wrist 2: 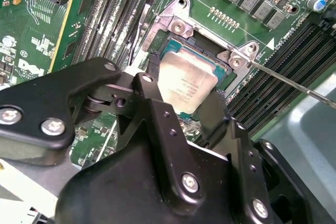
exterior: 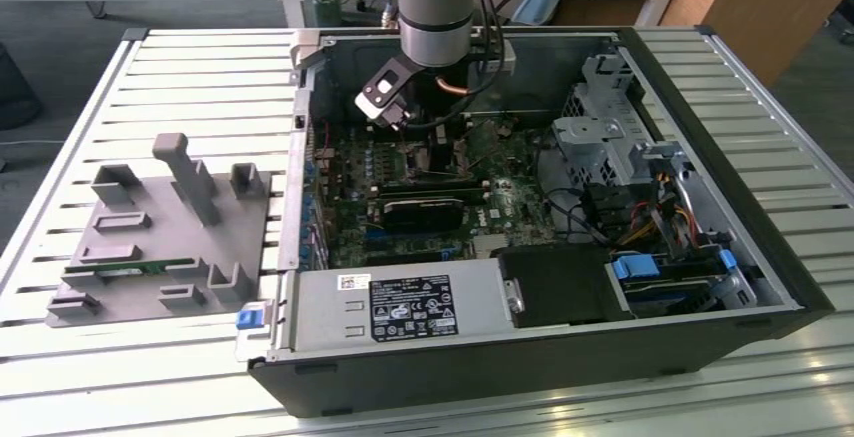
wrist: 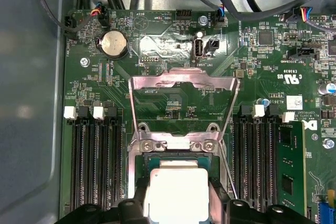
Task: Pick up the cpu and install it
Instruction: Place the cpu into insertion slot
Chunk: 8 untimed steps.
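Inside the open computer case (exterior: 747, 287), which is lying on its side on the slatted metal worktop (exterior: 200, 87), the robot arm (exterior: 435, 7) is reaching down over the green motherboard (wrist: 262, 77). The claw (wrist 2: 184, 92) is clamping the cpu (wrist 2: 186, 77) by two opposite edges, its black fingers (wrist 2: 212, 116) pressing against the chip's sides in both wrist views. The cpu (wrist: 176, 192), silver top plate facing up, is sitting right at the socket (wrist 2: 157, 43), inside the metal frame (whether it is fully seated cannot be told). In the first wrist view the socket's load plate (wrist: 181, 83) is standing flipped open, away from the chip, and black memory slots (wrist: 94, 166) are running along both sides of the socket. In the second wrist view a thin metal lever (wrist 2: 294, 83) is angling out from the corner of the frame. In the exterior view a grey holder block (exterior: 160, 247) is resting on the worktop beside the case, at the exterior view's left, well apart from the arm.
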{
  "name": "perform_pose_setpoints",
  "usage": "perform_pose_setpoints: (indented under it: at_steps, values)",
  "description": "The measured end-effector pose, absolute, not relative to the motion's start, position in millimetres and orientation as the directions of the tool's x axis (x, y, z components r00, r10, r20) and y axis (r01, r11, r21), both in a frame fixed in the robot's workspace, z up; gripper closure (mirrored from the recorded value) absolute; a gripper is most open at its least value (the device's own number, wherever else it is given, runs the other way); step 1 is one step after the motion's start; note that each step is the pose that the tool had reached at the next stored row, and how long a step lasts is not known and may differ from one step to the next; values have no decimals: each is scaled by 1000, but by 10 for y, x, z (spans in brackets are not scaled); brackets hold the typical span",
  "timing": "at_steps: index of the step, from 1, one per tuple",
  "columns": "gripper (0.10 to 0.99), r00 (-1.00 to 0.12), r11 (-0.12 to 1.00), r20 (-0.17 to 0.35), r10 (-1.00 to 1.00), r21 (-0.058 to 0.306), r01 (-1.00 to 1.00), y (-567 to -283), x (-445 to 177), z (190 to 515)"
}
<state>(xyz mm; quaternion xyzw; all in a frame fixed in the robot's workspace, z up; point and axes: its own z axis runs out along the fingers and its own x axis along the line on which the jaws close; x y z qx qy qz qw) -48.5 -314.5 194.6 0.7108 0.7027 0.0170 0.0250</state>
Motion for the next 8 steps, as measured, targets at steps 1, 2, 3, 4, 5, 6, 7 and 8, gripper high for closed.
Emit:
perform_pose_setpoints:
  at_steps: [1, 2, 3, 4, 5, 6, 7, 8]
  values:
    - [541, 12, -11, -11, 1000, 59, 998, -3144, -485, 1946]
    - [478, 12, -11, -11, 1000, 59, 998, -3145, -485, 1946]
    - [478, 12, -11, -11, 1000, 59, 998, -3145, -485, 1946]
    - [478, 12, -11, -11, 1000, 59, 998, -3145, -485, 1947]
    - [478, 12, -11, -11, 1000, 59, 998, -3145, -485, 1946]
    - [478, 12, -11, -11, 1000, 59, 998, -3145, -485, 1946]
    - [478, 12, -11, -11, 1000, 59, 998, -3145, -485, 1947]
    - [478, 12, -11, -11, 1000, 59, 998, -3145, -485, 1951]
